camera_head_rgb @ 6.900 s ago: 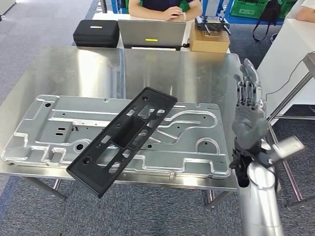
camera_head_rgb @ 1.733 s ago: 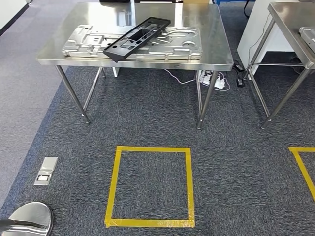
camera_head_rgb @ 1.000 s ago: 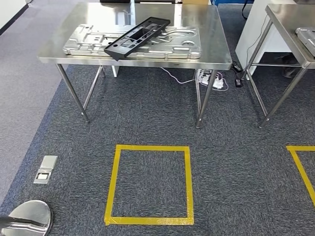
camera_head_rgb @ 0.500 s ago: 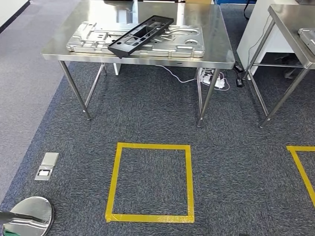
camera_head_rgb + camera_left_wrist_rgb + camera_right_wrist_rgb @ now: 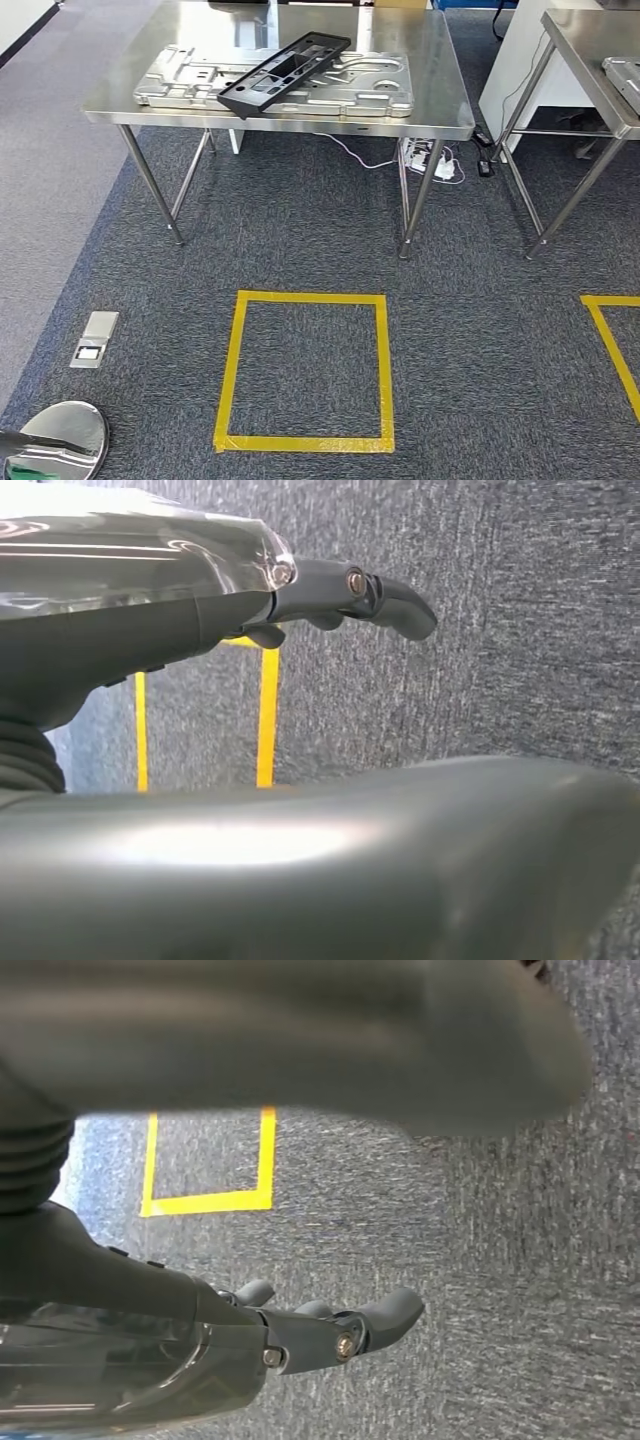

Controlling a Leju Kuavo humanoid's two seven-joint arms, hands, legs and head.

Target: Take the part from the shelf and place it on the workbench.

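The black slotted part point(image 5: 285, 72) lies slantwise on a large silver stamped plate point(image 5: 377, 85) on the steel workbench point(image 5: 441, 100), far ahead of me across the carpet. Nothing touches it. My left hand point(image 5: 226, 600) hangs over the grey carpet with its fingers point(image 5: 392, 600) stretched out and nothing in it. My right hand point(image 5: 226, 1340) hangs the same way, fingers point(image 5: 385, 1315) straight and holding nothing. The shiny round base of a stand shows at the lower left of the head view.
A yellow tape square point(image 5: 303, 298) marks the carpet between me and the bench. A second steel table point(image 5: 581, 40) stands at the right with a silver piece point(image 5: 625, 70) on it, and more yellow tape point(image 5: 607, 330) lies before it. Cables point(image 5: 430, 160) lie under the bench; a floor socket point(image 5: 94, 338) is at the left.
Earlier I stood at the bench with my right hand raised beside it; the view has since drawn back and my arms hang. The black part stays put on the plate.
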